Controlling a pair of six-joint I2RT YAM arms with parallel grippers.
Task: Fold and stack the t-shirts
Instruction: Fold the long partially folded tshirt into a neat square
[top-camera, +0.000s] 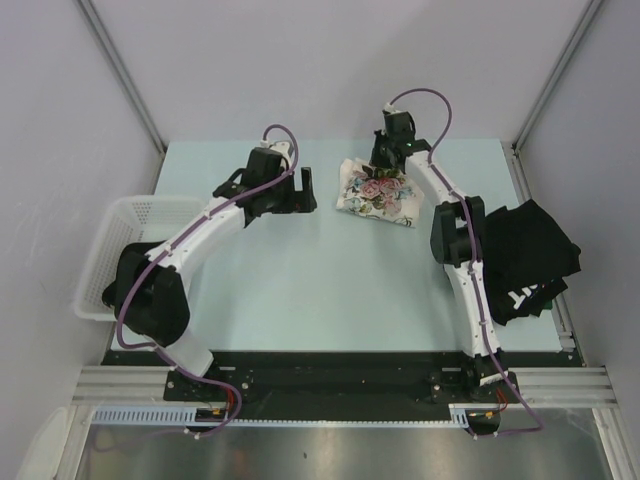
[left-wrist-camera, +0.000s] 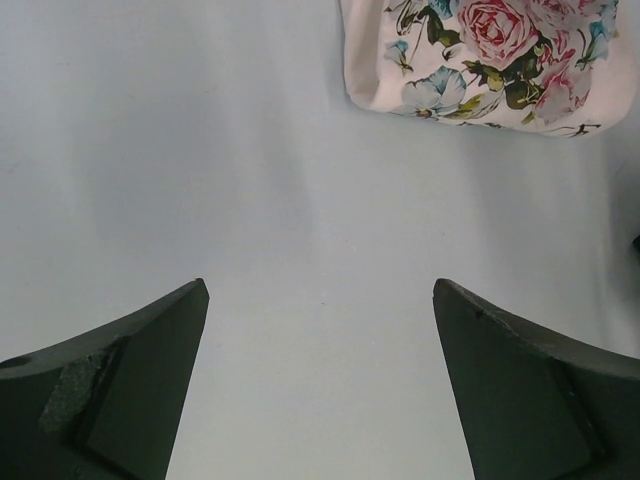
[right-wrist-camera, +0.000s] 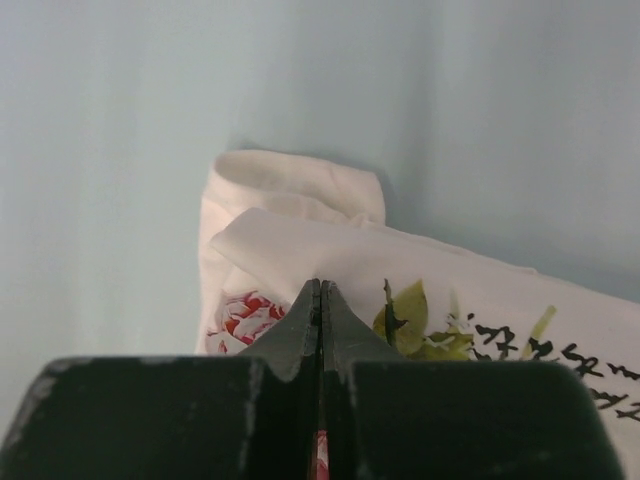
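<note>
Closest of all, the right pincer (right-wrist-camera: 320, 285) had its two dark fingers pressed flat together, tips down at the far edge of the cream t-shirt (right-wrist-camera: 470, 290). I could not tell whether any cloth was nipped between them. That shirt lay as a small folded bundle on the pale counter (top-camera: 320, 290), its rose print showing just under and behind the tips. The left pincer (left-wrist-camera: 318, 285) stood wide open above bare counter, holding nothing. The cream bundle lay ahead of it and off to its right, apart from both fingers. A rumpled heap of black t-shirts (top-camera: 525, 255) sat well behind the right pincer, out to its right. A white mesh basket (top-camera: 135, 203) stood far back on the left pincer's left side.
</note>
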